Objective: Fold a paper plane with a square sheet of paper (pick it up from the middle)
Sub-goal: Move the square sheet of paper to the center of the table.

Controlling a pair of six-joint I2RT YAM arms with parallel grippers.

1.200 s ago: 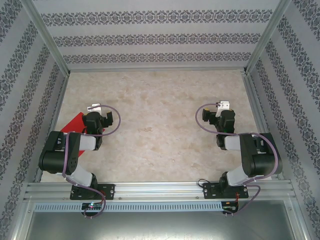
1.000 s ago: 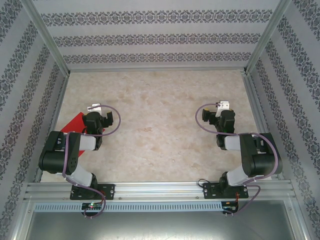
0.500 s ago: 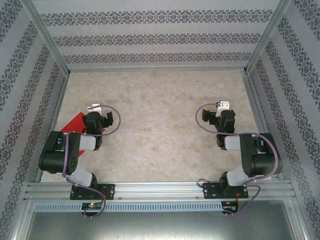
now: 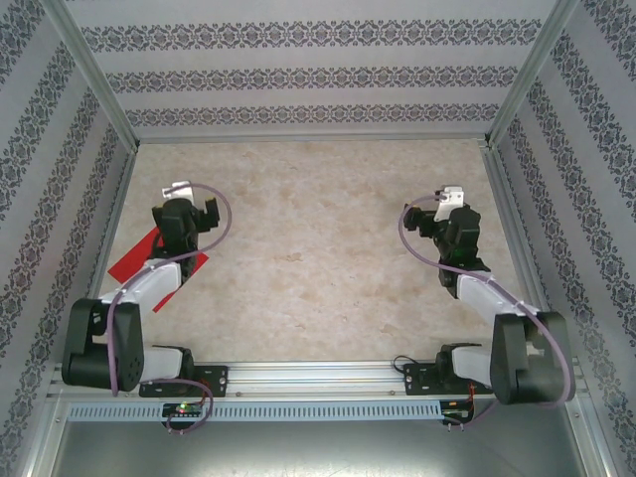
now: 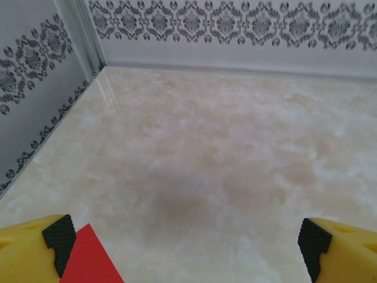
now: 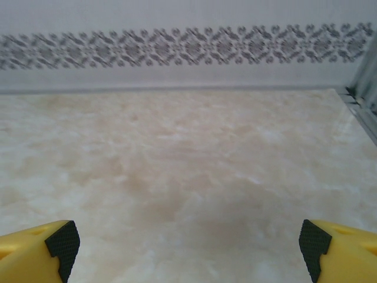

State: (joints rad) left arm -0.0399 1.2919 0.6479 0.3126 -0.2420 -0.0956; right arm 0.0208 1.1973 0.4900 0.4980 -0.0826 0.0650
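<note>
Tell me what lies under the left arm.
Under the left arm lies the red paper, flat on the table. One corner and a small strip on the other side show; the arm covers its middle, so creases there cannot be seen.

A thin, bright red square sheet of paper (image 4: 131, 260) lies flat and unfolded on the left side of the pale marbled table (image 4: 318, 248), close to the left wall and nearer the front edge than the back. It is plain, with straight edges, and sits turned at an angle, so its corners point diagonally. The left arm (image 4: 159, 283) crosses above its middle, hiding part of it. In the left wrist view one sharp red corner (image 5: 88, 262) shows at the bottom left.
</note>
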